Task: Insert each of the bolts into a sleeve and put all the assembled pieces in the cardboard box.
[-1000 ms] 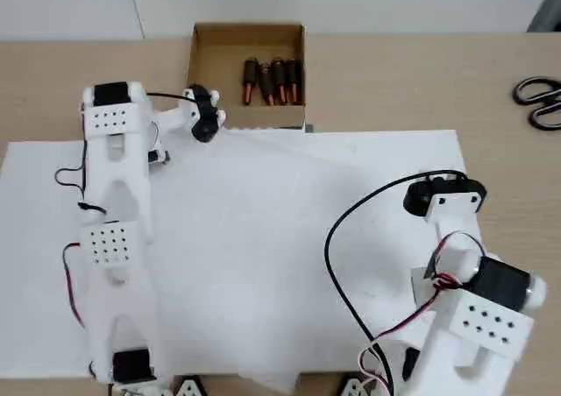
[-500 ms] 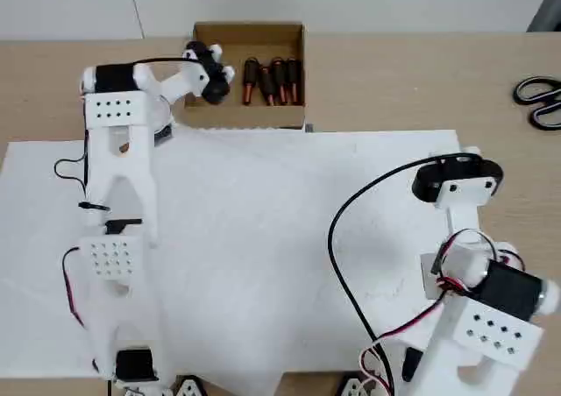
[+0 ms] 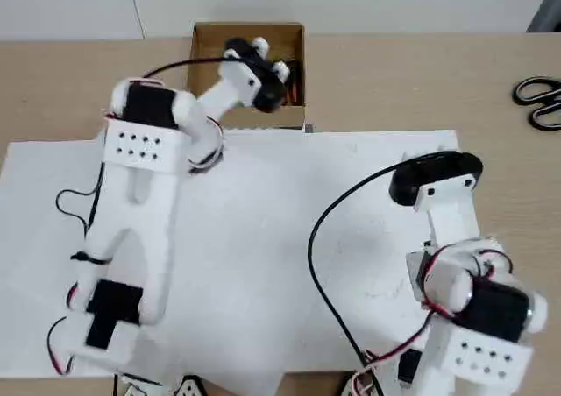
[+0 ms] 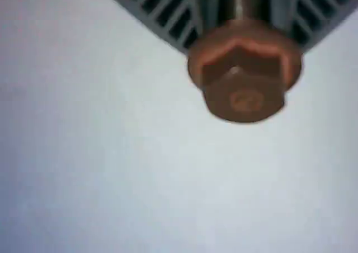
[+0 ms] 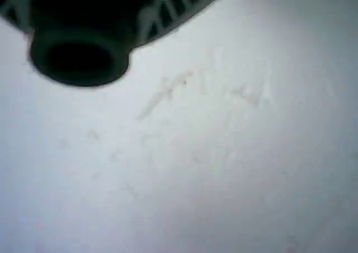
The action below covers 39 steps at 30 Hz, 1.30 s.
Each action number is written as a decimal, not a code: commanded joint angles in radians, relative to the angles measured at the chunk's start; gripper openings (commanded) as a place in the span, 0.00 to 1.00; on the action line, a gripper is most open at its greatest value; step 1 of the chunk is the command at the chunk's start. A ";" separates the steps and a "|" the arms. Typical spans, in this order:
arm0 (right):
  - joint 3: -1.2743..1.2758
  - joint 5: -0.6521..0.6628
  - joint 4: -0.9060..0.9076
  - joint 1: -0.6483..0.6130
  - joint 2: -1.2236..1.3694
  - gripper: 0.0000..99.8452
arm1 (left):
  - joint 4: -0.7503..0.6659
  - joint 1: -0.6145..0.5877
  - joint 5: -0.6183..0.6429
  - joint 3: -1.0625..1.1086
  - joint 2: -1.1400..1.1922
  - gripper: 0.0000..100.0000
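In the left wrist view a copper bolt [image 4: 243,79] with a hex head sits between the grey ribbed pads [image 4: 151,4] of my left gripper [image 4: 243,6], which is shut on it. From above, that left gripper [image 3: 263,67] hangs over the white paper just in front of the cardboard box [image 3: 206,63], its wrist camera mount covering most of the assembled pieces [image 3: 295,79] inside. My right gripper [image 5: 78,18] is shut on a black sleeve [image 5: 78,57], whose open end faces the camera. That right gripper [image 3: 436,173] hovers above the right side of the white paper sheet [image 3: 289,238].
Scissors [image 3: 539,94] lie on the wooden table at the far right. A black cable [image 3: 320,256] loops over the paper from the arm on the right. The box stands at the paper's far edge.
The left arm has swung right, from the box's left edge to above its middle and right part. The right arm has shifted slightly left over the paper.
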 commanded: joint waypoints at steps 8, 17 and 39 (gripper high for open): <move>0.190 -0.133 -0.317 -0.110 -0.202 0.00 | -0.250 0.055 0.563 0.390 -0.385 0.00; 0.548 -0.460 -0.575 -0.423 -0.527 0.00 | -0.643 0.055 0.925 0.862 -0.664 0.00; 0.772 -0.497 -0.575 -0.863 -0.723 0.00 | -1.172 0.178 1.287 1.532 -1.335 0.00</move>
